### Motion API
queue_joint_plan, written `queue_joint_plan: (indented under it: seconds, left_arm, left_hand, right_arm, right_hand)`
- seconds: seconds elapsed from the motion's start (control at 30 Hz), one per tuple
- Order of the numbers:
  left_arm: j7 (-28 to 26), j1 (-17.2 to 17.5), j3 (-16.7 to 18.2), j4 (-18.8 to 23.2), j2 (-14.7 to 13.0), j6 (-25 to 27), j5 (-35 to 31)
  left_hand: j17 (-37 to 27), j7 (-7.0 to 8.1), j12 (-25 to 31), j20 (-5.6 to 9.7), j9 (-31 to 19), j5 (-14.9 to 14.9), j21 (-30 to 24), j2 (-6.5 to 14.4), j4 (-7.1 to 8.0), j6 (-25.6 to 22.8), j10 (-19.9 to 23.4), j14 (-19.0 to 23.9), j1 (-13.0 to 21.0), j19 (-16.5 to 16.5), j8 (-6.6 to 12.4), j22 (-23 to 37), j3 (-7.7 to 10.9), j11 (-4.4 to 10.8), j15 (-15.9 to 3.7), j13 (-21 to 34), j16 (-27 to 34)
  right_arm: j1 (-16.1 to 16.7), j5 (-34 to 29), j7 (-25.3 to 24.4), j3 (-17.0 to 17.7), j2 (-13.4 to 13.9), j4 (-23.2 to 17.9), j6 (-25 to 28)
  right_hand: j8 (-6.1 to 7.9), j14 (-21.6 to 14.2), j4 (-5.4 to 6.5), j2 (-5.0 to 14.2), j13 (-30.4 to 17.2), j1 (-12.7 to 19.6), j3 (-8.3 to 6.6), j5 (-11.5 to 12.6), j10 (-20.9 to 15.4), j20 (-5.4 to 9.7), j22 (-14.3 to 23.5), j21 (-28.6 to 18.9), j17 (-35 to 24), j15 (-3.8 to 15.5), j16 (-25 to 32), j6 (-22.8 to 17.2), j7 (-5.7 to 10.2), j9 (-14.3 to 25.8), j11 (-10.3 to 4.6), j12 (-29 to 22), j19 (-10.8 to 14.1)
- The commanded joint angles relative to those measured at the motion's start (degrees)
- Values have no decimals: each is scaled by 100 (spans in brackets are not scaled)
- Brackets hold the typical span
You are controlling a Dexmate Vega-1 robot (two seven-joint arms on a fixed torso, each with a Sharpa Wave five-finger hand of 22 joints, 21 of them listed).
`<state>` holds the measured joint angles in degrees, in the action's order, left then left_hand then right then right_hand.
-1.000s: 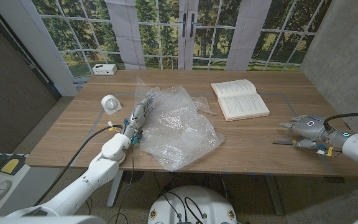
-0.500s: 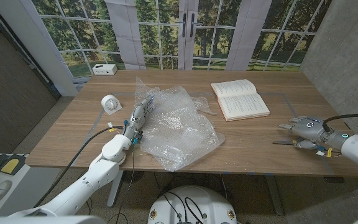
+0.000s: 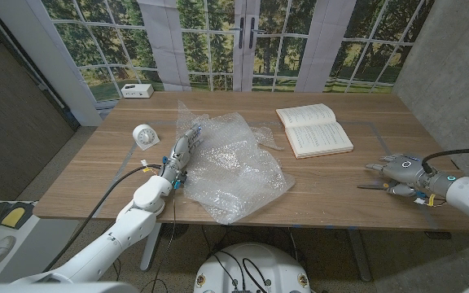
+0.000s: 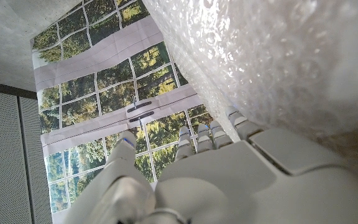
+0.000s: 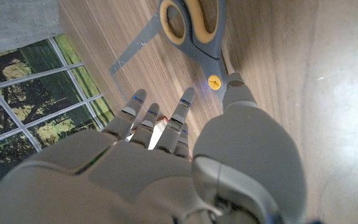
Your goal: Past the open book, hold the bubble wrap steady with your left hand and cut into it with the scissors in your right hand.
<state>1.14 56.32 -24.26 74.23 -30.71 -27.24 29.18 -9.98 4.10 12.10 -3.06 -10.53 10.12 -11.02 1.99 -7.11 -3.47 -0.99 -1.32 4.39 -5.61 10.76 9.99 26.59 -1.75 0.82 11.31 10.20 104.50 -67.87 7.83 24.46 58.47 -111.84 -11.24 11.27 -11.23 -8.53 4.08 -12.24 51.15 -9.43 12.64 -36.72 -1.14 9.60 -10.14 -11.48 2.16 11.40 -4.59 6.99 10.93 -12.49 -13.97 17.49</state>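
The left hand is being seen in the head view lying along the near-left edge of the bubble wrap, its fingers stretched out over the sheet's border. Whether the sheet is being pinched cannot be told from there. In the left wrist view, the left hand is being shown from behind with its fingers extended and slightly apart, nothing being gripped between them, and the bubble wrap is being seen as a crumpled mass just beside the fingertips.

The right hand is being held low over the worktop, well apart from the wrap, at the worktop's right end. In the head view only a dark slim shape is being made out just beside that hand, toward the left hand. The right wrist view is making it plain: the scissors, with grey blades and yellow-lined handles, are lying closed on the wood just beyond the right hand, whose fingers are being held straight and spread, with nothing in them. The thumb tip is being shown at the scissors' pivot; contact cannot be told.

Beyond the right hand, toward the windows, the open book is lying on the worktop, just beside the wrap's far right corner. A small white clock is standing beside the left hand, on its outer side.
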Motion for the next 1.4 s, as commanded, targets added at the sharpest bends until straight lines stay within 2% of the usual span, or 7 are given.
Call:
queue_joint_plan:
  seconds: [0.03, 0.63, 1.0, 1.4]
  left_arm:
    - [-12, -5, -5, 18, -2, 23, -20]
    - [38, -97, -30, -109, 53, 14, -8]
    - [57, -134, -46, -176, 83, 17, 2]
    - [70, -189, -71, -251, 125, 3, -10]
  left_hand:
    - [-33, -1, 19, -14, -14, 15, -10, -16, -4, -9, -12, -44, -26, 21, 17, 9, -6, -6, -1, 12, 45]
    - [-33, -4, 19, -14, -14, 16, -10, -13, -4, -9, -14, -40, -28, 21, 17, 9, -6, -3, 4, 12, 46]
    - [-32, -8, 19, -14, -14, 16, -10, -12, -4, -6, -13, -46, -30, 22, 16, 9, -7, -4, -1, 12, 44]
    - [-32, -1, 20, -15, -14, 17, -10, -12, -4, -8, -9, -46, -32, 21, 17, 9, -8, -1, 0, 12, 44]
  right_arm:
    - [-50, 145, 197, -102, 82, 22, 101]
    - [-71, 249, 196, -249, 187, 79, 271]
    - [-117, 259, 198, -366, 308, 163, 391]
    - [-113, 370, 213, -422, 382, 211, 474]
  right_hand:
    - [45, -23, 23, 62, -18, 25, -26, -4, -45, 12, 13, -25, -8, 994, 6, -1, -9, 4, 12, -1, -12]
    - [21, -40, 1, 92, -66, 98, -50, -34, -164, -26, 14, -49, -3, 1007, 23, 37, 57, 4, 30, -67, -6]
    - [24, -91, 29, 102, -115, 70, -32, -61, -264, -31, 14, -63, -10, 994, 48, 12, 85, 5, 46, -146, 12]
    - [19, -125, 21, 72, -145, 74, -17, -75, -289, -38, 13, -72, -9, 990, 56, 12, 50, 6, 43, -184, 33]
